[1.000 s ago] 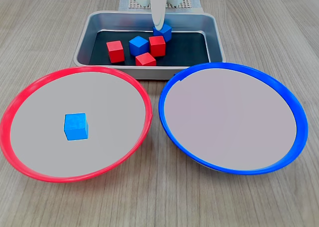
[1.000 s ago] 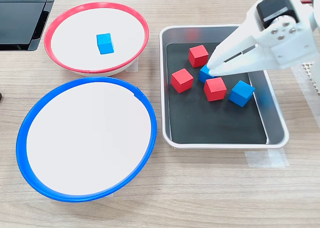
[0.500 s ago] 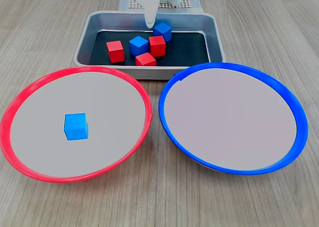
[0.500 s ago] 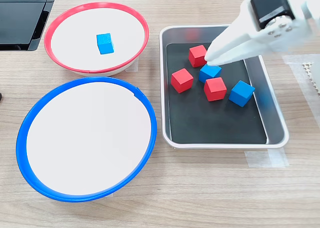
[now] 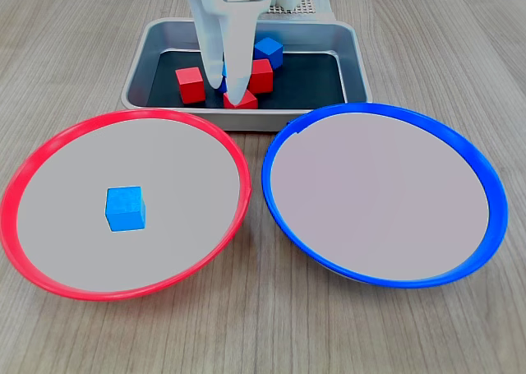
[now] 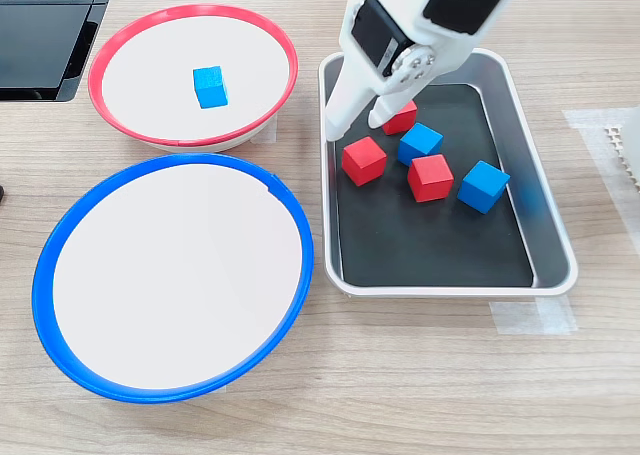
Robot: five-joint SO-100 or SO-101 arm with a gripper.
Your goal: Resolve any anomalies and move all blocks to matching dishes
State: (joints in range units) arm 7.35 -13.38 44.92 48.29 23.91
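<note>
**White arm over the tray, one blue cube in the red dish**

No brand, label or readable writing shows in either exterior view.

The gripper [image 6: 352, 128] hangs over the silver tray [image 6: 548, 237], at the end towards the dishes. Its jaws stand parted, two white fingers [image 5: 213, 78] pointing down with a clear gap between them and nothing held (in the first exterior view the tips hide part of the cubes behind them, so contact there cannot be judged). In the second exterior view one tip is near the tray's wall and the other just above a red block [image 6: 401, 117].

Six blocks are visible. Five lie on the tray's black floor: three red, the other two being one [image 6: 364, 160] and another [image 6: 430, 177], and two blue [image 6: 420, 142] and [image 6: 483, 186]. The sixth, a blue block [image 5: 126, 208], rests alone inside the red-rimmed dish [image 5: 33, 157].

Two dishes stand on the wooden table [image 5: 460, 53]; the blue-rimmed dish [image 5: 481, 168] holds nothing.
</note>
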